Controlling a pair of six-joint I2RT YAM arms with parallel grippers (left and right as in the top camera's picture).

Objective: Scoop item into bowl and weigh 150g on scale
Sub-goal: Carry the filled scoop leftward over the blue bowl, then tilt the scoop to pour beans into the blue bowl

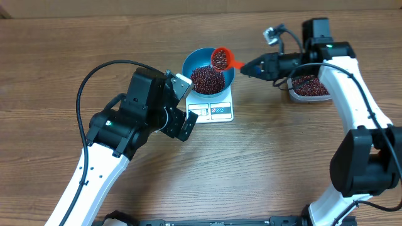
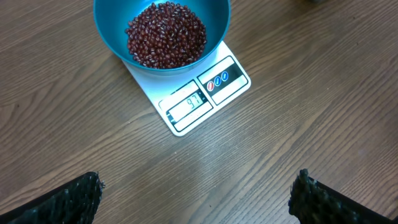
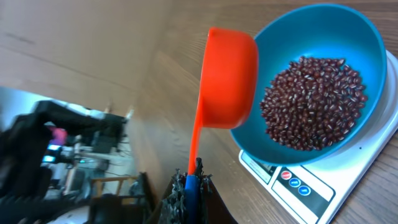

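Brown wood-grain counter (image 1: 264, 163) under everything. White-and-black L arm at lower left, with L claw (image 2: 196, 185) hovering over bare counter just short of the scale's display edge. Fingers wide apart, nothing btwn them. R arm at right, reaching in twd centre. R claw (image 3: 189, 183) clamped tight on thin handle of the scoop.

Round deep bright-blue bowl (image 1: 190, 63) sitting on small flat white square kitchen scale (image 2: 149, 81), overhanging its far part. Grey display and buttons left clear on near edge, digits looking like 97. Clear rounded-rectangular plastic tub (image 1: 295, 95) well to the right, under the R arm, w/ more beans inside.

Round orange-red plastic scoop (image 1: 221, 58) held above bowl's far-right rim, loaded w/ beans as seen from overhead; only its underside shows in R wrist view.

Small dark red-brown oval beans (image 2: 166, 34) heaped loosely in middle of bowl, blue wall showing all round the pile.
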